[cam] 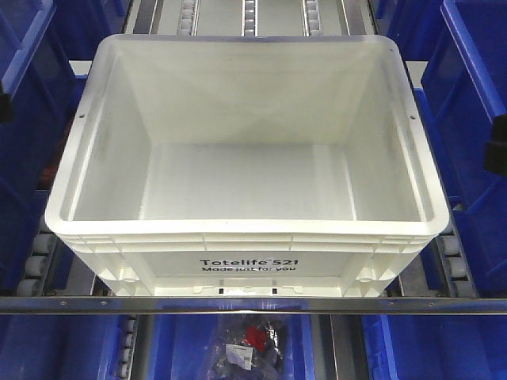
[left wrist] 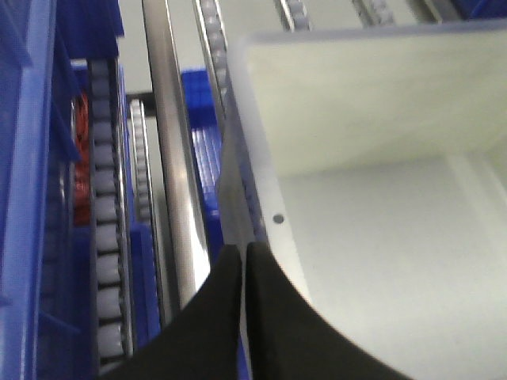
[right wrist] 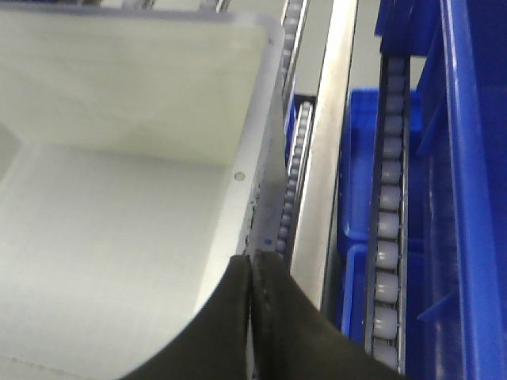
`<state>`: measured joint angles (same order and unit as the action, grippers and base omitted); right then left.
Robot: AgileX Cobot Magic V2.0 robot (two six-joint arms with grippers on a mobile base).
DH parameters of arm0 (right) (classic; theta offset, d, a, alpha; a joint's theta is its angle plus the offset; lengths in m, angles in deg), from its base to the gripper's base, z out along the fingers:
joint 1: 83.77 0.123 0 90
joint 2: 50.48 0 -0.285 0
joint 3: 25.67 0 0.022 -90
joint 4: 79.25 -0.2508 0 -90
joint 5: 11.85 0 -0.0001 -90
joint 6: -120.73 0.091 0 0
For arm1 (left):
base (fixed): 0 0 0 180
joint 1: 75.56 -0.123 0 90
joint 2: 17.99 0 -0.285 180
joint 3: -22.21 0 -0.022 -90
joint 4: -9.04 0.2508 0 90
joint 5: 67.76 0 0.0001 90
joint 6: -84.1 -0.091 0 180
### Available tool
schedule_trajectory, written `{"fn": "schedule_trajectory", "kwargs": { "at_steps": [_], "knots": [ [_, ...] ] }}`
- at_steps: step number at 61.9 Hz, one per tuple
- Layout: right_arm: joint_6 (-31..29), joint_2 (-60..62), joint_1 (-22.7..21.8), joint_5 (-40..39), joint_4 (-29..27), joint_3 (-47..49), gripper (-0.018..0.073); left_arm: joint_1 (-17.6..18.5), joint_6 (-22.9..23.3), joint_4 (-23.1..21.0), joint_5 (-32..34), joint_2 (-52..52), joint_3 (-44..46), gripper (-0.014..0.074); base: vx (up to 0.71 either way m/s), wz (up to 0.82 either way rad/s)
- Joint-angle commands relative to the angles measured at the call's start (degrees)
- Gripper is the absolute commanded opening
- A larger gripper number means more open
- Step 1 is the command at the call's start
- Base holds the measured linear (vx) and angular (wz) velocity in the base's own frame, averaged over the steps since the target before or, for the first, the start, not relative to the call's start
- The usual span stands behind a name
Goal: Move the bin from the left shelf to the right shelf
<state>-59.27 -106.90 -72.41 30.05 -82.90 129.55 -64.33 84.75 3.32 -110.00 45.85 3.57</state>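
So the shelf (cam: 79,303) is one of those flow racks: steel rails with lanes of little grey rollers (cam: 36,265) running front to back. The white bin (cam: 245,269) sits dead centre on the rollers, its near side right up against the front rail at 6 o'clock. More roller lanes poke out past it at 12 o'clock. There's a blue bin (cam: 32,103) crowding it at 9 o'clock and another blue bin (cam: 467,119) at 3 o'clock, can't tell exactly what those rest on.
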Motion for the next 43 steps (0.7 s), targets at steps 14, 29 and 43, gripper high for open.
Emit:
{"fn": "schedule_trajectory", "kwargs": {
  "at_steps": [14,29,43],
  "knots": [
    [-0.36,-4.3,-0.31,-6.63,-1.1,2.0,0.0015,0.36,0.0,-0.84,2.74,2.76,2.01,-0.0003,0.0,0.0],
    [-0.63,-4.3,-0.31,-7.73,-4.1,2.0,0.0253,0.36,-1.56,-0.89,3.26,2.76,2.01,0.0098,0.0,0.0],
    [-1.46,-4.3,-0.31,-8.33,-4.27,2.0,0.0676,0.36,-1.56,-1.82,3.05,3.49,1.97,0.0329,0.0,0.0]
  ]
}}
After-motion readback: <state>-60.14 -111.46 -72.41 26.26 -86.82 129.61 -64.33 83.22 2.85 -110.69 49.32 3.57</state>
